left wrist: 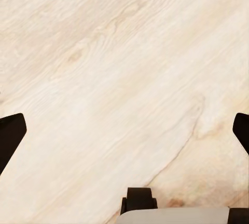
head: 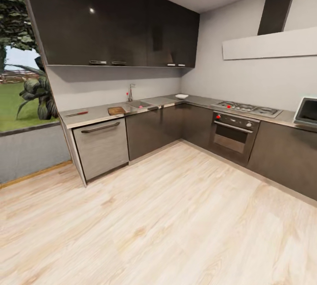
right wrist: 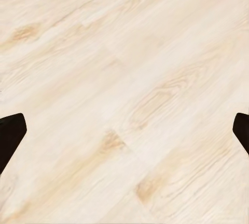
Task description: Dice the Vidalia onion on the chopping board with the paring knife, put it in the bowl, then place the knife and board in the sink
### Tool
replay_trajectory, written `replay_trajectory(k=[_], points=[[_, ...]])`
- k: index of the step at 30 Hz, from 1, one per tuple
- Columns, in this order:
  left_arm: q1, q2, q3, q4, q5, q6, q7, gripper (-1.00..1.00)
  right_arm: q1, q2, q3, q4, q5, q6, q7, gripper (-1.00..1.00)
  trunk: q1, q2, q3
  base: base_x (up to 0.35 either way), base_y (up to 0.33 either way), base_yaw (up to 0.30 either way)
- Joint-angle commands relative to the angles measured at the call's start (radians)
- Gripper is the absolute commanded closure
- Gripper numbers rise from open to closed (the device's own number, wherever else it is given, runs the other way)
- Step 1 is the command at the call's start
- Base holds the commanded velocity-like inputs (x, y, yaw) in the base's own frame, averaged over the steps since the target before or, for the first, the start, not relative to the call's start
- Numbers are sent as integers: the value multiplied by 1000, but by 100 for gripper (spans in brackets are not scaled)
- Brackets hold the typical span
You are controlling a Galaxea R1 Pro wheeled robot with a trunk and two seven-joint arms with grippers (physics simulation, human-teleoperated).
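There are no words, numbers or signs to read here. The cupboards [head: 110, 20], the oven [head: 232, 136] and the wooden floor [head: 176, 214] have no writing on them.
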Motion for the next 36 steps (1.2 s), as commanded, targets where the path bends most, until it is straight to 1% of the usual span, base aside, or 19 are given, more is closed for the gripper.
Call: replay_trajectory(k=[1,36], points=[[0,0,1,-1,0,-2,0,-100,0,0,0,0,0,-2,-1,-100,1,0,-1,302,-101,227],[0,0,0,-1,-1,-3,0,-100,0,0,0,-1,0,-2,-1,-100,1,0,-1,303,-104,228]])
